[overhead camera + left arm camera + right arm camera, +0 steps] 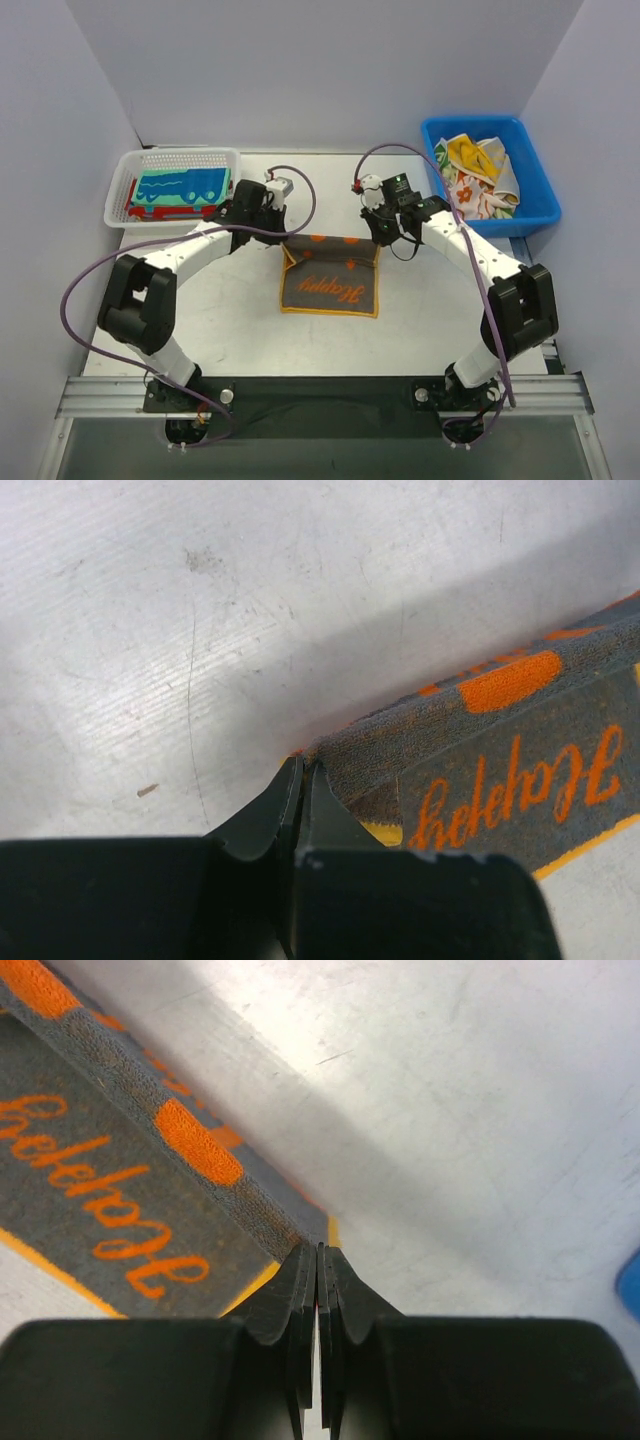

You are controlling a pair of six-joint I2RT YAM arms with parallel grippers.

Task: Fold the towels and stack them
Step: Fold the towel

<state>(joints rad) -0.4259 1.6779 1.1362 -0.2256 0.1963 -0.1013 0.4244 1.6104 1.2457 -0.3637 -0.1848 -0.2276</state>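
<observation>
A grey towel [331,280] with an orange border and orange lettering lies in the middle of the table. Its far edge is raised and turned over toward the front. My left gripper [284,241] is shut on the far left corner of the grey towel [480,730], with the cloth pinched at the gripper's [303,767] tips. My right gripper [378,240] is shut on the far right corner of the towel [120,1160], and the gripper's [320,1248] fingertips meet right at the cloth's edge. A folded teal towel [183,185] lies on a red-and-blue one [160,211] in the basket.
The white mesh basket [172,158] stands at the back left. A blue bin [536,215] at the back right holds loose towels, a yellow one [467,152] and a floral white one [476,197] among them. Bare white table [230,320] surrounds the grey towel.
</observation>
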